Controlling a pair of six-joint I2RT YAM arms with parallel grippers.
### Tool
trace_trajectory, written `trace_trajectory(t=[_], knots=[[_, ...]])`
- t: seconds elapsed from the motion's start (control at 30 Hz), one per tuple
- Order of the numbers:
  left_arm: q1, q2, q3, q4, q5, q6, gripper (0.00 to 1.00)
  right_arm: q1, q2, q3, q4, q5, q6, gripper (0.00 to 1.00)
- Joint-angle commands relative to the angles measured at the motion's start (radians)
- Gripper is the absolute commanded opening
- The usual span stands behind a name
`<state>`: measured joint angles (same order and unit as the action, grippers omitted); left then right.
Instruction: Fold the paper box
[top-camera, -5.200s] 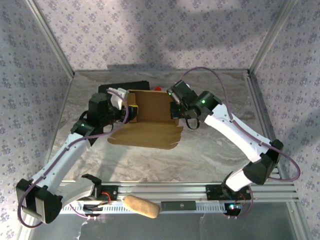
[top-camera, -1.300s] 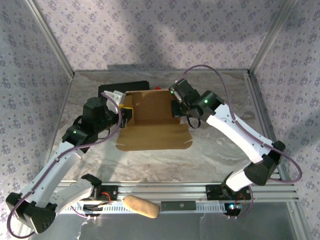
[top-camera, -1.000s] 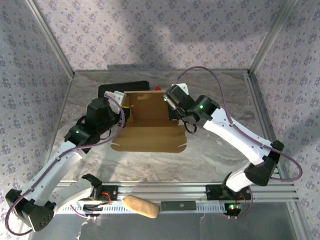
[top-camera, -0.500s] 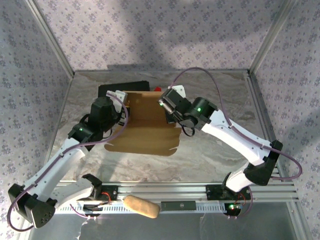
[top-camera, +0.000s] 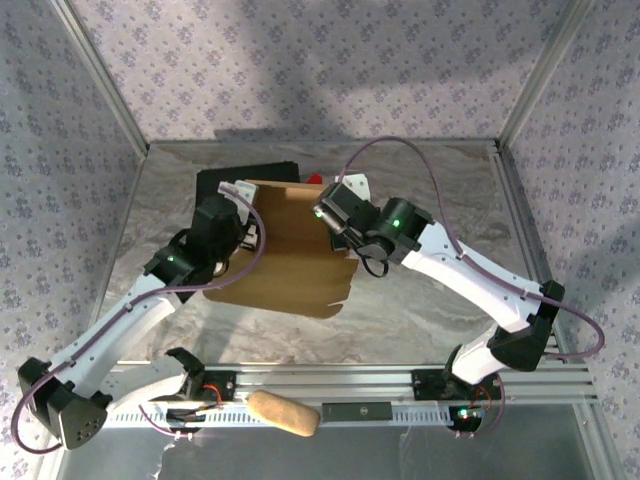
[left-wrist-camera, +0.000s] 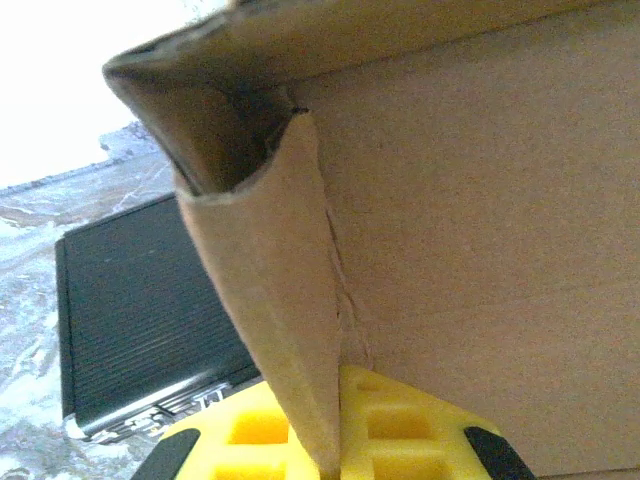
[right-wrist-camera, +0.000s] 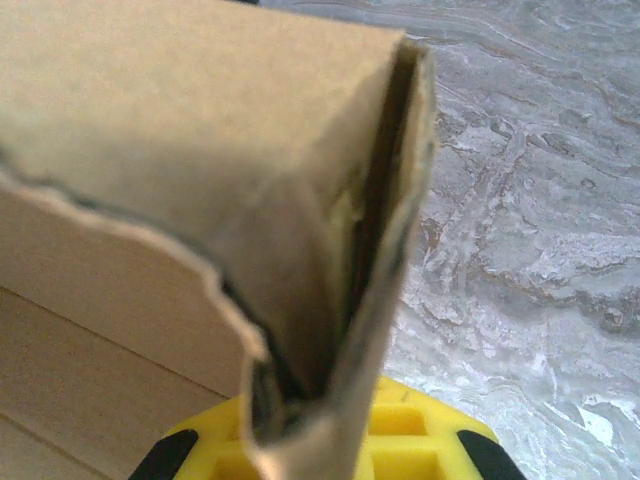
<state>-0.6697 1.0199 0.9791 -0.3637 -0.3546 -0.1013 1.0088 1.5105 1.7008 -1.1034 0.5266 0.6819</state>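
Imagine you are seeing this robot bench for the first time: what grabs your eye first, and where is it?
The big brown paper box stands out in the middle of the table, partly folded, gripped at its left side by the left tool and at its right side by the right tool. A black case lies behind its left corner, and a tan bread-like lump sits at the near edge.

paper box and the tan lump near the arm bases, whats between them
Top view: bare marbled tabletop, then the aluminium rail, between the paper box and the tan lump.
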Motion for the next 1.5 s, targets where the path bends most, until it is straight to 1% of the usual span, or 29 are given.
trace_trajectory(t=[0.0, 0.03, 0.1, 0.23, 0.3, 0.4, 0.5, 0.53, 0.6, 0.63, 0.67, 0.7, 0.73, 0.77, 0.87, 0.93, 1.1, 1.17, 1.2, 1.27, 1.3, 1.33, 1.37, 1.47], knots=[[-0.092, 0.037, 0.055, 0.051, -0.076, 0.051, 0.0, 0.049, 0.028, 0.04, 0.081, -0.043, 0.04, 0.0], [-0.12, 0.048, 0.057, 0.054, -0.135, 0.056, 0.0, 0.051, 0.031, 0.041, 0.083, -0.043, 0.049, 0.0], [-0.162, 0.076, 0.067, 0.054, -0.288, 0.05, 0.0, 0.054, 0.041, 0.042, 0.083, -0.044, 0.07, 0.0], [-0.209, 0.12, 0.076, 0.058, -0.464, 0.046, 0.0, 0.056, 0.038, 0.035, 0.087, -0.061, 0.097, 0.0], [-0.237, 0.147, 0.089, 0.05, -0.58, 0.052, 0.0, 0.055, 0.031, 0.031, 0.08, -0.063, 0.109, 0.0], [-0.243, 0.161, 0.099, 0.033, -0.604, 0.037, 0.0, 0.049, 0.017, 0.018, 0.091, -0.074, 0.114, 0.0], [-0.243, 0.166, 0.101, 0.019, -0.6, 0.024, 0.0, 0.045, 0.008, 0.011, 0.096, -0.073, 0.114, 0.0], [-0.242, 0.162, 0.102, 0.017, -0.564, 0.025, 0.0, 0.045, 0.007, 0.01, 0.096, -0.077, 0.113, 0.0], [-0.227, 0.135, 0.094, 0.025, -0.436, 0.021, 0.0, 0.042, 0.005, 0.007, 0.099, -0.082, 0.108, 0.0], [-0.218, 0.121, 0.092, 0.024, -0.381, 0.017, 0.03, 0.041, 0.003, 0.006, 0.101, -0.083, 0.105, 0.0], [-0.199, 0.104, 0.092, 0.018, -0.309, 0.008, 0.11, 0.04, 0.0, 0.004, 0.103, -0.083, 0.104, 0.0], [-0.182, 0.087, 0.089, 0.013, -0.257, 0.0, 0.16, 0.04, -0.004, 0.001, 0.108, -0.085, 0.102, 0.0], [-0.17, 0.073, 0.087, 0.012, -0.224, -0.003, 0.19, 0.039, -0.007, -0.004, 0.111, -0.087, 0.1, 0.0], [-0.155, 0.059, 0.084, 0.011, -0.183, -0.004, 0.22, 0.038, -0.012, -0.006, 0.115, -0.088, 0.1, 0.0], [-0.117, 0.04, 0.095, -0.011, -0.101, -0.007, 0.25, 0.036, -0.016, -0.008, 0.119, -0.091, 0.098, 0.0], [-0.105, 0.043, 0.107, -0.032, -0.079, -0.006, 0.27, 0.035, -0.016, -0.007, 0.121, -0.091, 0.098, 0.0], [-0.096, 0.032, 0.103, -0.044, -0.094, -0.01, 0.26, 0.034, -0.017, -0.007, 0.119, -0.091, 0.097, 0.0], [-0.094, 0.026, 0.099, -0.039, -0.098, -0.006, 0.14, 0.035, -0.017, -0.007, 0.12, -0.091, 0.094, 0.0], [-0.093, 0.026, 0.099, -0.036, -0.098, -0.006, 0.11, 0.035, -0.017, -0.005, 0.12, -0.09, 0.095, 0.0], [-0.093, 0.032, 0.105, -0.04, -0.103, -0.004, 0.12, 0.034, -0.019, -0.004, 0.119, -0.091, 0.094, 0.0], [-0.094, 0.035, 0.108, -0.044, -0.108, -0.003, 0.19, 0.034, -0.017, -0.003, 0.119, -0.09, 0.093, 0.0], [-0.093, 0.036, 0.11, -0.044, -0.109, -0.004, 0.29, 0.033, -0.017, -0.004, 0.118, -0.089, 0.094, 0.0], [-0.094, 0.033, 0.111, -0.043, -0.108, -0.006, 0.37, 0.032, -0.016, -0.004, 0.115, -0.089, 0.097, 0.0], [-0.095, 0.018, 0.134, -0.061, -0.101, -0.031, 0.46, 0.023, -0.015, -0.022, 0.119, -0.088, 0.097, 0.0]])
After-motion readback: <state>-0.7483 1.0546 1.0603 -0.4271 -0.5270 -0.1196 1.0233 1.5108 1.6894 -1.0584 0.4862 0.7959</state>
